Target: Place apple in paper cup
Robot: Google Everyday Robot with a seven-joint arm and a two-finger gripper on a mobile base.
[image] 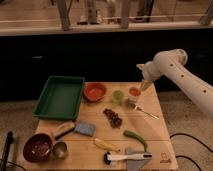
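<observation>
- One wooden table (155, 135) carries everything.
- Next in size, the green tray (60, 96) lies at the back left.
- Beside the tray stands an orange bowl (94, 91); a dark red bowl (38, 147) sits at the near left corner. Contents of either cannot be made out.
- Near the back right edge, the paper cup (134, 95) stands upright with a reddish round shape in its mouth, apparently the apple (134, 90). It looks too round to give a long axis.
- Just right of the cup's rim and slightly above the apple hangs the pincer (145, 85). Whether it is clenched or released, I cannot tell.
</observation>
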